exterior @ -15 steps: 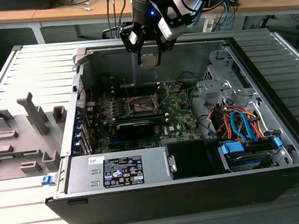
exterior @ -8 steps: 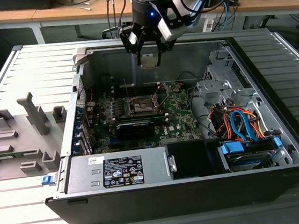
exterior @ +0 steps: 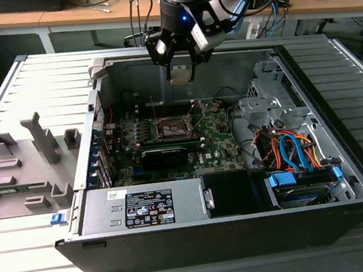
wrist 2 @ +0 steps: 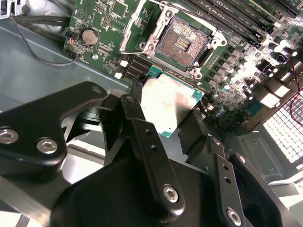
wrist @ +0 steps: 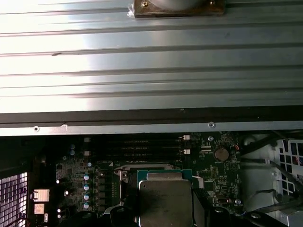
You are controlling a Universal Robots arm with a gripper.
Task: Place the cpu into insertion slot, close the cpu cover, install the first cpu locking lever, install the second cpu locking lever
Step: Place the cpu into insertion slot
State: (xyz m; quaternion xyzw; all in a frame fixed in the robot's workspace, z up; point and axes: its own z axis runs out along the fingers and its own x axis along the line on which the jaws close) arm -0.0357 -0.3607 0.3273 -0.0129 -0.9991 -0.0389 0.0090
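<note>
My gripper [exterior: 180,69] hangs over the back part of the open computer case [exterior: 92,159], shut on the cpu [exterior: 181,72]. In the second wrist view the cpu [wrist 2: 173,103] is a silver square on a green edge, pinched between two black fingers [wrist 2: 134,109]. It is still well above the insertion slot [wrist 2: 182,45], whose brownish-gold pin field lies bare. The cpu cover [wrist 2: 137,29] stands swung up at one side of the slot. In the first wrist view the cpu [wrist: 165,201] hides most of the slot. In the exterior view the slot [exterior: 174,127] is on the green board, below the gripper.
A grey power supply [exterior: 144,209] fills the case's front. A drive with blue and orange cables [exterior: 295,156] sits at the exterior view's right. A black card [exterior: 164,154] lies in front of the slot. Memory slots [wrist 2: 227,19] and a coin battery [wrist 2: 90,36] flank it. A grey fixture [exterior: 27,160] stands outside.
</note>
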